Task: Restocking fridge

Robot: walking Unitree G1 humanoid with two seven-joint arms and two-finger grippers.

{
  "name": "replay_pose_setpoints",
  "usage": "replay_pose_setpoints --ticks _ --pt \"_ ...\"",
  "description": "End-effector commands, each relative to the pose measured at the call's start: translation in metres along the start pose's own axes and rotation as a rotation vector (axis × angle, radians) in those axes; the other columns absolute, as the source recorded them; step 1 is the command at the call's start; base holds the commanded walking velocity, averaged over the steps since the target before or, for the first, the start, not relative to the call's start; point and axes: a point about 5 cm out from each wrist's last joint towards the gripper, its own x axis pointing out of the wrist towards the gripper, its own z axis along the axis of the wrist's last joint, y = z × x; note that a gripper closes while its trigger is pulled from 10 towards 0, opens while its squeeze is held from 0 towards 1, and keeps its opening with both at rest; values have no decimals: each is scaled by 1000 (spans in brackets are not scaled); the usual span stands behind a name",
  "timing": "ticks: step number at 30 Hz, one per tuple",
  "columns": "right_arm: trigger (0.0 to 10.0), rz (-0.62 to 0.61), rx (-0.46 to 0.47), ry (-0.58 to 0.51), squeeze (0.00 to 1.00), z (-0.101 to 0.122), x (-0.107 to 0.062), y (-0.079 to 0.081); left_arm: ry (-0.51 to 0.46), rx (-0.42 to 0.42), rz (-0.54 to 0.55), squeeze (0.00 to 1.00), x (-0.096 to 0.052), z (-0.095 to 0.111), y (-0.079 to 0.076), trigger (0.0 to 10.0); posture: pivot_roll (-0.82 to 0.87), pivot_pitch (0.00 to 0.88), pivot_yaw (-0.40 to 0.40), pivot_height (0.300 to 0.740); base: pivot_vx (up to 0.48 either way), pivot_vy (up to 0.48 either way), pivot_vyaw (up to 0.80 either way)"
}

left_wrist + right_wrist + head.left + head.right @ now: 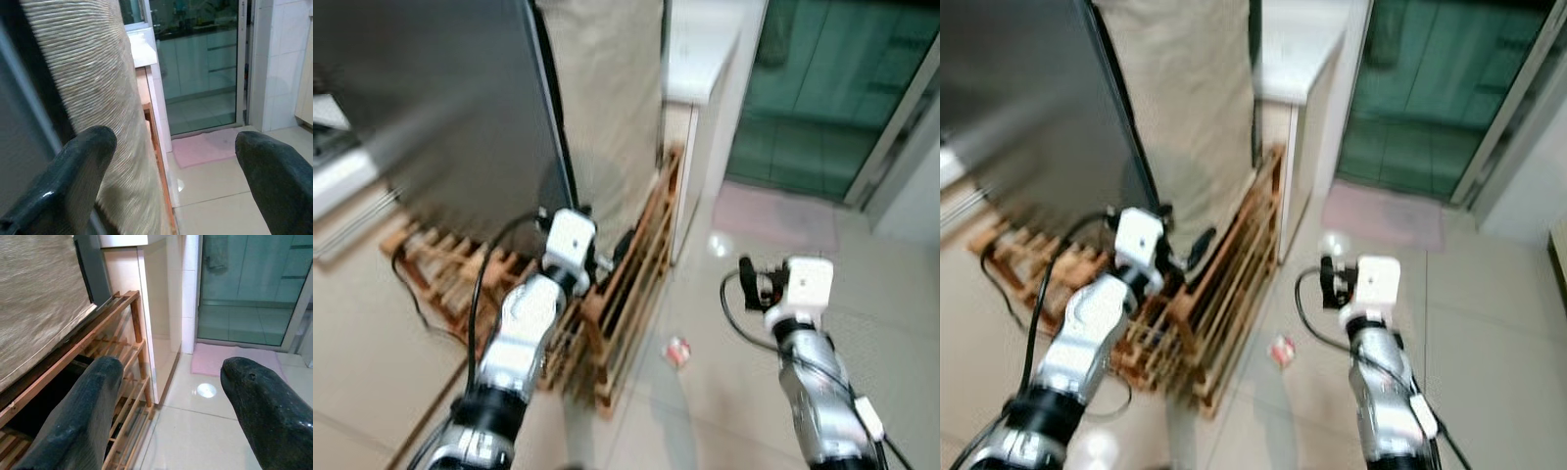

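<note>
A tall dark grey appliance, seemingly the fridge, stands at the left on a wooden pallet; the head views are blurred. My left gripper is raised beside its right edge, above a wooden rack. In the left wrist view the left gripper is open with nothing between its fingers. My right gripper hangs over bare floor tiles further right. Seen from the right wrist, that gripper is also open and empty.
A slatted wooden rack stands beneath the beige side of the appliance. A small red and white thing lies on the tiles. A pink mat lies before a glass door. A black cable trails at left.
</note>
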Motion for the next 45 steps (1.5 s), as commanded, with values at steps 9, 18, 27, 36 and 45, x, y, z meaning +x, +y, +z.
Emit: replay_pose_setpoints --ticks 9,18,27,36,45 --pt "10000 -2 -14 2 4 0 0 -6 -9 -23 146 0 5 14 25 10000 30 0 40 740 0 0 0" --pt "10000 -3 -14 -1 0 1 1 -6 -8 -17 139 0 21 22 23 10000 14 0 48 740 0 0 0" --pt "10000 -14 -18 9 0 -1 -3 -8 -45 -85 86 0 23 32 14 10000 6 4 48 740 0 0 0" --pt "10000 -12 -19 22 4 -4 -2 -8 -58 -104 59 0 21 38 1 10000 16 4 47 740 0 0 0" --pt "10000 -7 -15 26 0 -5 0 -5 -3 36 98 0 45 45 -11 10000 19 3 48 740 0 0 0"
